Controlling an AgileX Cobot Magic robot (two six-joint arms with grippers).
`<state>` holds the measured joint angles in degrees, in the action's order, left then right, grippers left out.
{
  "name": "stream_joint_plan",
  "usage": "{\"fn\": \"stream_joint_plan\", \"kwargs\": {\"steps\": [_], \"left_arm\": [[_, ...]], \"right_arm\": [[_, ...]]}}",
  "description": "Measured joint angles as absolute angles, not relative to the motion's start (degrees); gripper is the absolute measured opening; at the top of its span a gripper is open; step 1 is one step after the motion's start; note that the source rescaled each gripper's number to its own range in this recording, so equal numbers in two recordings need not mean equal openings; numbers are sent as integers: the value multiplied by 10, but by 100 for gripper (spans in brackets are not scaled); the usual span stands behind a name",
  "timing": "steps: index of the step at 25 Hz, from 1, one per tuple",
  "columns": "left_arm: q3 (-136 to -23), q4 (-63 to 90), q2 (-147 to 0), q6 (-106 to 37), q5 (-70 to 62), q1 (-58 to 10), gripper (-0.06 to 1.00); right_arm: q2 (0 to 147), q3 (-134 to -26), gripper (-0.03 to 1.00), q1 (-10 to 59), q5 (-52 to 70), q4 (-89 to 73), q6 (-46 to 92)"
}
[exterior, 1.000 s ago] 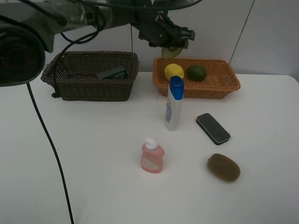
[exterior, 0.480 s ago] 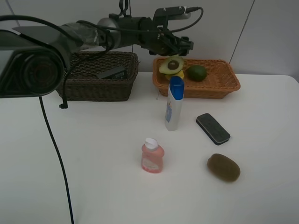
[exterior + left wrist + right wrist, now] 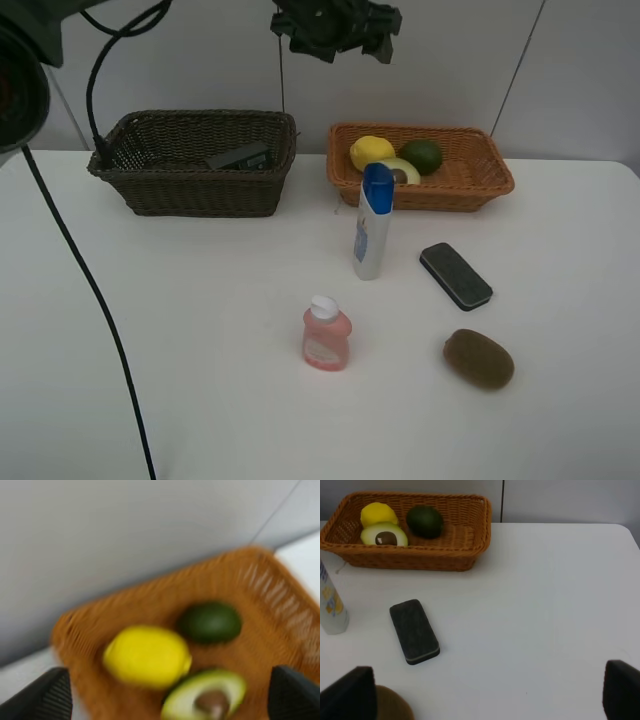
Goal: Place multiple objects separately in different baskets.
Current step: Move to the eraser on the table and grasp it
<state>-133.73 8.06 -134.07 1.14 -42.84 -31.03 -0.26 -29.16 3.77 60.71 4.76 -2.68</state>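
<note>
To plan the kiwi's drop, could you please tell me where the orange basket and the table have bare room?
The orange basket is bare in its right half, beyond the lime; its left end is crowded with lemon and avocado. The table is open left of the pink bottle and right of the eraser.

A robot test lab, not a home: a bare white table against plain panelled walls, a black cable trailing over it, and a dark basket and tan basket laid out like props.
</note>
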Motion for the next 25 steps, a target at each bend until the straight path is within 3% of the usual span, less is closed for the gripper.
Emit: {"fn": "stream_joint_plan", "kwargs": {"steps": [5,12,19,25], "left_arm": [[-1365,47,-1318,13,-653,-259,99],[-1311,8,-1262,65,-687,-169,99],[-1052,-23,-1091,76,-686,-64,99],[-798,-22,-838,76,-686,-51,99]], "right_arm": [[-3,-292,100,38,607,48,-27],[-3,-292,100,38,607,47,-27],[-3,-292,100,38,607,47,-27],[-3,-292,100,38,607,47,-27]]}}
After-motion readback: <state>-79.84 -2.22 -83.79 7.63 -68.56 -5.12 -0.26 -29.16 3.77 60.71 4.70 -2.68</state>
